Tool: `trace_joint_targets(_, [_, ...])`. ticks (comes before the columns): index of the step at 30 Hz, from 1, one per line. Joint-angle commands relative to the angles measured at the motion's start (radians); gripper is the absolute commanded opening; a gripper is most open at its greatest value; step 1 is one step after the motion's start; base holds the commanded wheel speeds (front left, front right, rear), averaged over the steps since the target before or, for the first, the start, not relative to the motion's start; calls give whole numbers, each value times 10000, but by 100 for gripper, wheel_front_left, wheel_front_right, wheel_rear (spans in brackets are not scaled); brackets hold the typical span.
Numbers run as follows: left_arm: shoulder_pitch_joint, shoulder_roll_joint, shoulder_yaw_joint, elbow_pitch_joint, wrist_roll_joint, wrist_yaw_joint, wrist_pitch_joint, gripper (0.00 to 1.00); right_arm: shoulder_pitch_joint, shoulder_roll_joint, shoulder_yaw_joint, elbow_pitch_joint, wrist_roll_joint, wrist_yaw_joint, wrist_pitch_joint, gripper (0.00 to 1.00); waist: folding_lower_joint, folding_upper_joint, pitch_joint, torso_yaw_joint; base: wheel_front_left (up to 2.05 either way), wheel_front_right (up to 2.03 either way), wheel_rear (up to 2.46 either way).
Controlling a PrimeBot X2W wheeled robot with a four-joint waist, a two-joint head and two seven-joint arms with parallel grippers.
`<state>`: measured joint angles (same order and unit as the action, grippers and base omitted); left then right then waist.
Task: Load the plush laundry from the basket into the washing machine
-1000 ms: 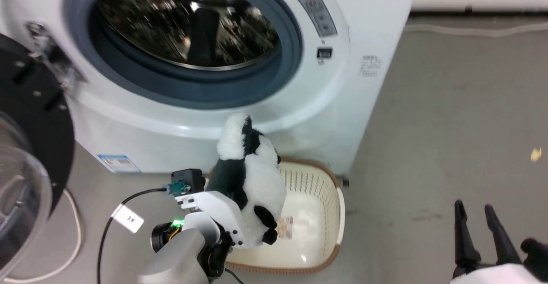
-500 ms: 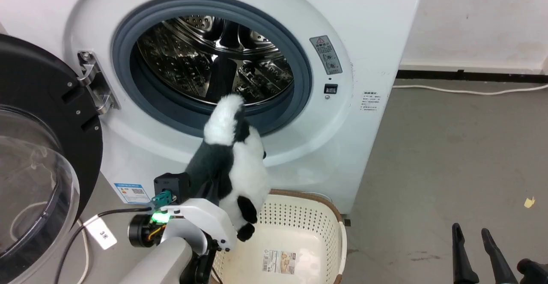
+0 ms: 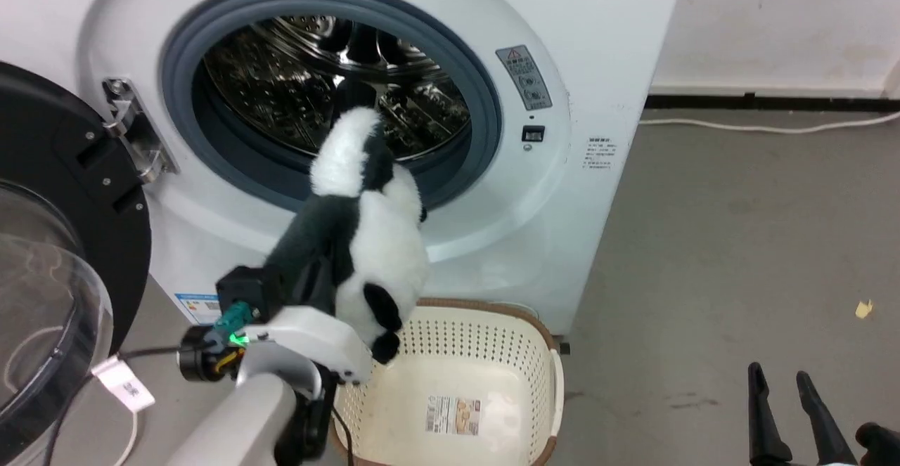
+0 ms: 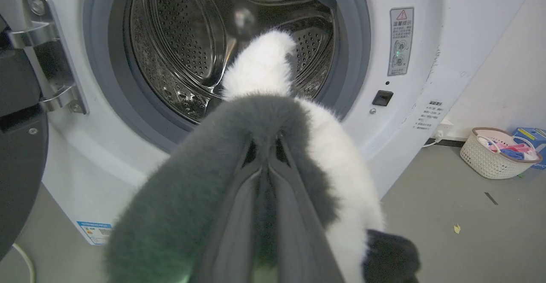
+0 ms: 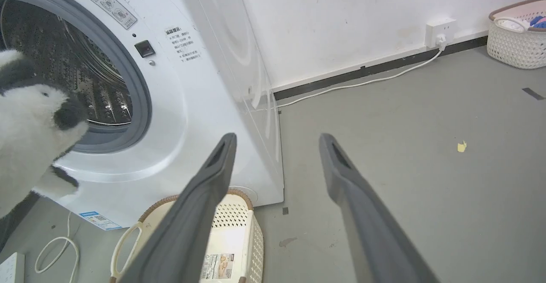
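Note:
The plush laundry, a fluffy black-and-white toy, hangs above the basket with my left gripper shut on its dark back. Its white upper end reaches the lower edge of the porthole of the washing machine, in front of the steel drum. The black-rimmed glass door stands swung open at the left. The basket is empty, its label sticker showing on the bottom. My right gripper is open at the lower right, over bare floor, holding nothing.
A second basket holding clothes stands by the wall at the right. A white cord runs along the baseboard to a wall socket. Loose cable lies on the floor left of the machine. Grey floor stretches to the right.
The left gripper has lifted the plush out of the basket and up toward the porthole. The head camera has tilted up. The right gripper stays where it was.

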<state>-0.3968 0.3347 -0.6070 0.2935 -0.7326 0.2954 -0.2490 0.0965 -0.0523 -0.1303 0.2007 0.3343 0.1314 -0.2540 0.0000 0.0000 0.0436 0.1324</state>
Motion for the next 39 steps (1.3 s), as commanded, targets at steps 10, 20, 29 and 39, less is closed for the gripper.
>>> trace_joint_targets(10, [-2126,-100,782,1010,181,-309,-127,0,-725,20,-186,-484,-220,-7,23,100,0,0,1498,-312,0,0,0])
trace_joint_targets(20, [-4349,-305,1635,2129,602,-725,-127,0,-1419,20,-263,-998,-378,-7,143,100,0,0,3204,-548,0,0,0])
trace_joint_targets(29, [-6277,-82,1834,3027,938,-1084,-13,0,-1787,20,-328,-1385,-461,-7,232,100,0,0,4523,-805,0,0,0])
trace_joint_targets(39, [-8711,542,2188,3414,1091,-1069,325,0,-1942,-44,-496,-2325,-516,-7,408,100,0,0,6337,-1042,0,0,0])
